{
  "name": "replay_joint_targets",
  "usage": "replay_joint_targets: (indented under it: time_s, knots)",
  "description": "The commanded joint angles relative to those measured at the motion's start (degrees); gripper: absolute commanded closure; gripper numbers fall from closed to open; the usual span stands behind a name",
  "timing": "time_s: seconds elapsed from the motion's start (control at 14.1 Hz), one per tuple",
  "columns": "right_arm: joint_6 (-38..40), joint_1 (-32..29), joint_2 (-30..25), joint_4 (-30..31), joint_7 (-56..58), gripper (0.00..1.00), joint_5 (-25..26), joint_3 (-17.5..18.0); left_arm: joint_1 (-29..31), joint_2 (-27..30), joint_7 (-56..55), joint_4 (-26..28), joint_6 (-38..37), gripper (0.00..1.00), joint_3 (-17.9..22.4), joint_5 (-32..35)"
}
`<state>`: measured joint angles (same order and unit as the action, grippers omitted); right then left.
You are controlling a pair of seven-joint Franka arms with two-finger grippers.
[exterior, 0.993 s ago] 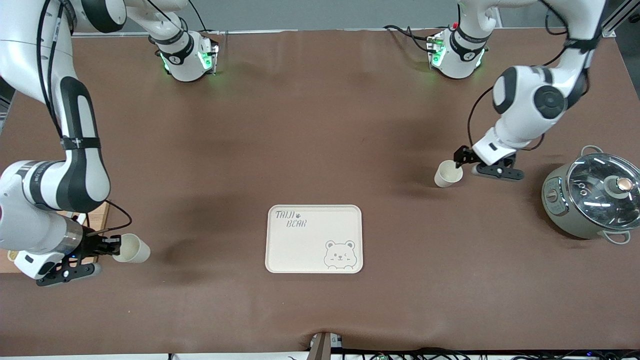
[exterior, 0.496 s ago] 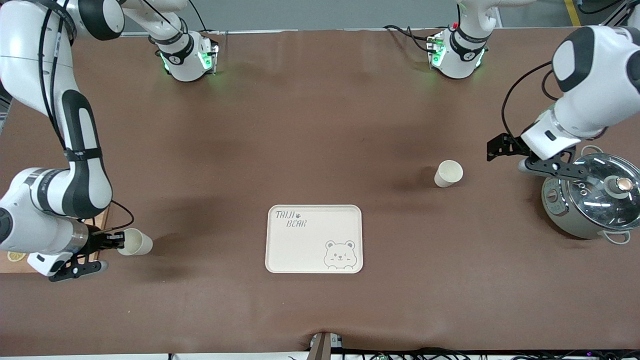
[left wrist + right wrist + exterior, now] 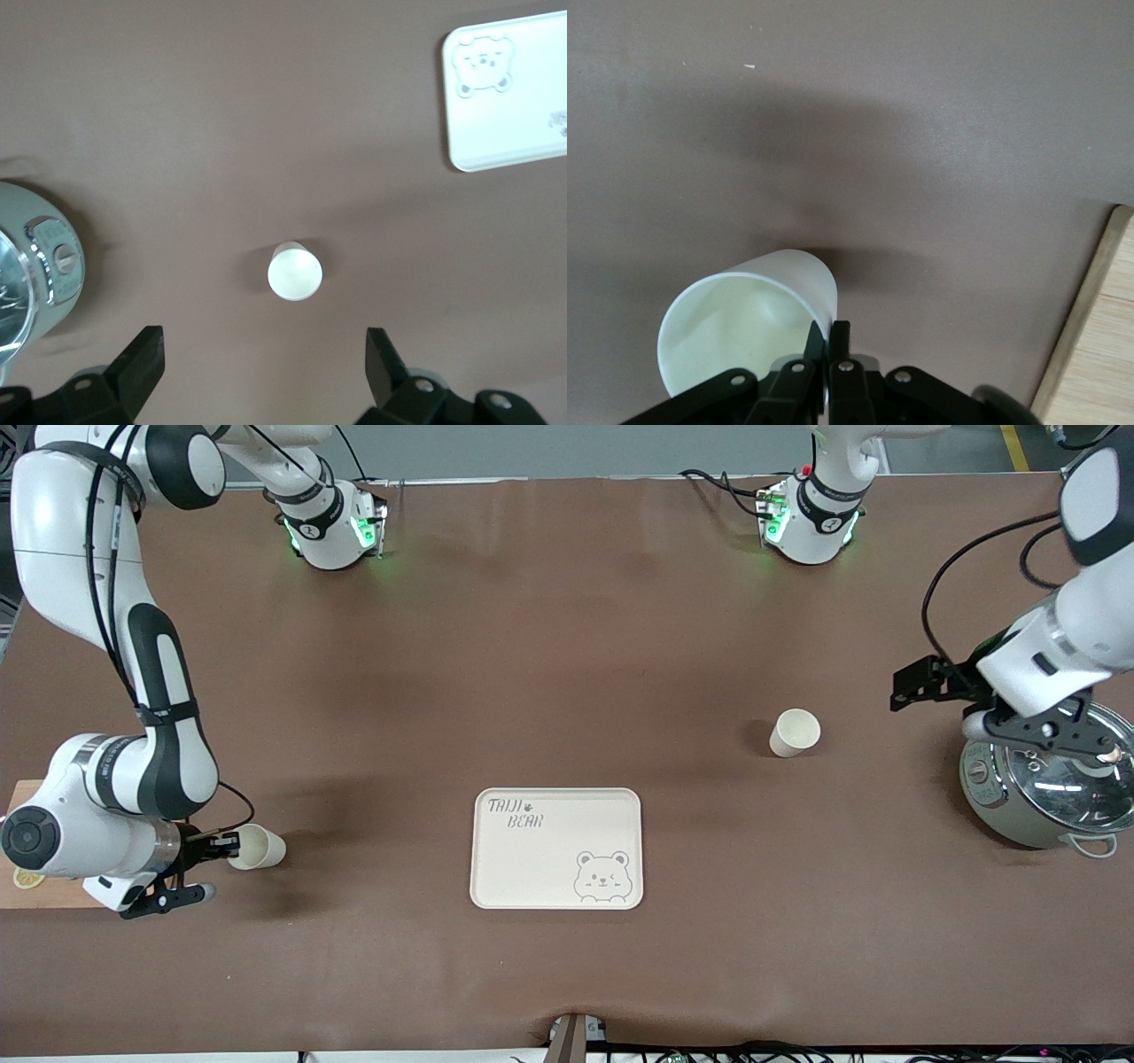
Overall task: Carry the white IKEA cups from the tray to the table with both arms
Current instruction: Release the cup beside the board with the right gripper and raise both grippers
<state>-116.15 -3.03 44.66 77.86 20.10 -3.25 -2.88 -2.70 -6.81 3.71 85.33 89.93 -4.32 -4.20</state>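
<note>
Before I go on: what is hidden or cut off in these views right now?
- Right gripper: shut on the rim of one white cup; in the wrist view the cup's own wall hides its base, so whether it rests on the table is unclear.
- Pot: left arm covers part of its lid in the front view.
- Left gripper, open over the other cup: its wrist view's edge cuts the pot.

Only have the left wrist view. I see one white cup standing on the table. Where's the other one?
Observer: The right claw is shut on the second cup at its rim, over the table by a wooden board, at the right arm's end.
Operator: Anything on the tray?
Observer: No cup on the bear tray.
Operator: Where's my left claw?
Observer: The left claw is open, over the table between the first cup and the lidded pot.
</note>
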Motion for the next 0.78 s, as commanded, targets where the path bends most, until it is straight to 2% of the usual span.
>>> replay_joint_targets:
  time_s: [0.0, 0.07, 0.14, 0.21, 0.28, 0.43, 0.57, 0.71]
  knots:
    - [0.13, -0.4, -0.36, 0.27, -0.14, 0.71, 0.44, 0.77, -1.69, 4.5, -0.55, -2.62, -7.46, 0.0, 0.27, 2.52]
    - [0.22, -0.4, -0.36, 0.19, -0.14, 0.61, 0.44, 0.77, -1.69, 5.83, -0.81, -2.62, -8.18, 0.0, -0.16, 2.44]
    - [0.22, -0.4, -0.45, 0.19, -0.14, 0.47, 0.44, 0.77, -1.78, 6.36, -1.25, -2.53, -8.8, 0.0, -0.17, 2.44]
    - [0.22, -0.49, -0.71, 0.01, -0.23, 0.42, 0.44, 0.77, -1.78, 6.97, -0.73, -2.45, -9.41, 0.0, 0.09, 2.44]
    - [0.31, -0.4, -0.98, -0.34, -0.23, 0.3, 0.09, 0.86, -1.69, 7.16, 0.15, -2.18, -10.03, 0.0, 0.45, 2.44]
    - [0.39, 0.12, -2.38, -0.52, -0.32, 0.2, 0.17, 0.86, -1.69, 6.46, 0.94, -2.18, -9.86, 0.0, 0.62, 2.35]
    - [0.48, -0.05, -4.4, -0.43, -0.32, 0.0, 0.17, 0.86, -1.61, 5.58, 1.12, -2.27, -8.81, 0.0, 0.71, 2.0]
    - [0.66, -0.14, -7.2, -0.25, -0.41, 0.0, 0.09, 0.86, -1.6, 5.23, 2.17, -2.36, -8.1, 0.0, 2.29, 1.56]
